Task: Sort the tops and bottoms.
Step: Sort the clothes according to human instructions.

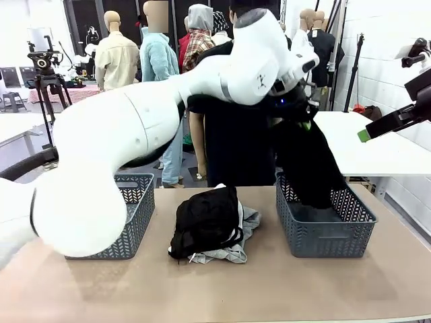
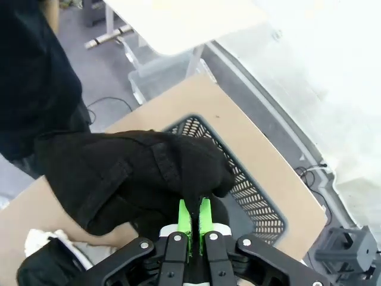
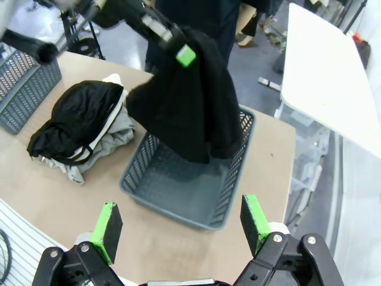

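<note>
I hold my left claw (image 2: 195,208) clamped on the black garment (image 2: 131,179) over the right-hand grey basket (image 1: 330,239), right claw (image 3: 181,219) gaping, empty.

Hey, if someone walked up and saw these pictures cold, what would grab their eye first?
The left gripper, reaching far to the right, is shut on a black garment that hangs down over the grey basket. A dark heap of clothes sits in the middle of the table, and the right gripper hangs open off to the right of the same basket.
</note>
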Available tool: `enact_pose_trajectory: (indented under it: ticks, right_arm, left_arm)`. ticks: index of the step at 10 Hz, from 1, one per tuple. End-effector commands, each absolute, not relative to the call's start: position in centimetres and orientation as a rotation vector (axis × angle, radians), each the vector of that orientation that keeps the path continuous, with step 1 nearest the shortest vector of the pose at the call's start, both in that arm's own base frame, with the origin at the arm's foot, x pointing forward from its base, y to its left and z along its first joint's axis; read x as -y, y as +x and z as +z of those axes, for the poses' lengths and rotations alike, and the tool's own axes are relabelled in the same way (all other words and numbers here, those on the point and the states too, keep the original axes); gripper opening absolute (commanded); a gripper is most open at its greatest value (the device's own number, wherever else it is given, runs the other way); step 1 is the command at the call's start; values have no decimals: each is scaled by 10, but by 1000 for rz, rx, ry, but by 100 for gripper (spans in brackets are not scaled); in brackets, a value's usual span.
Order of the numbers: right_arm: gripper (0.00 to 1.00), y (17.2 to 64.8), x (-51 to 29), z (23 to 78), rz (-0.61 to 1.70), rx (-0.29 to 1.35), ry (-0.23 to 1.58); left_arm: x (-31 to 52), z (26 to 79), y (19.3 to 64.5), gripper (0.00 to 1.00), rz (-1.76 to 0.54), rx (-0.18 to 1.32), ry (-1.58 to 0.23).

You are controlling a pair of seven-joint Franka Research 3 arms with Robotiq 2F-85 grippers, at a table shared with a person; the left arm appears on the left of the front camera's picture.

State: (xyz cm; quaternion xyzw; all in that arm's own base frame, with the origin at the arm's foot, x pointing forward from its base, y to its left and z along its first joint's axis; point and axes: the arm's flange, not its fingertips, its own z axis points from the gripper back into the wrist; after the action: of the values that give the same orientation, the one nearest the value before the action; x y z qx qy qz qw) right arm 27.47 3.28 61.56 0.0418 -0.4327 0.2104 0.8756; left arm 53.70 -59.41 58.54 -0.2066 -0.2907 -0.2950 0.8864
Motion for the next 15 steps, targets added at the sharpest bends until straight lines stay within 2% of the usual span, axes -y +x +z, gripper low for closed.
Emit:
enact_pose_trajectory:
  ticks: [1, 3, 6, 9, 12, 15]
  right_arm:
    - [100, 278, -34, 615, 442, 913, 100]
    - [100, 278, -34, 615, 442, 913, 100]
    - [100, 278, -34, 615, 442, 913, 100]
    - [100, 278, -34, 615, 442, 913, 100]
    - [100, 278, -34, 615, 442, 913, 100]
    - [100, 278, -34, 615, 442, 913, 100]
  left_arm:
    - [663, 595, 583, 0, -632, 537, -442]
    - [669, 543, 586, 0, -650, 492, -358]
    - [680, 488, 582, 0, -733, 426, -381]
    - [704, 469, 561, 0, -883, 373, -459]
    - [699, 465, 560, 0, -814, 288, -458]
    - [690, 449, 568, 0, -778, 284, -419]
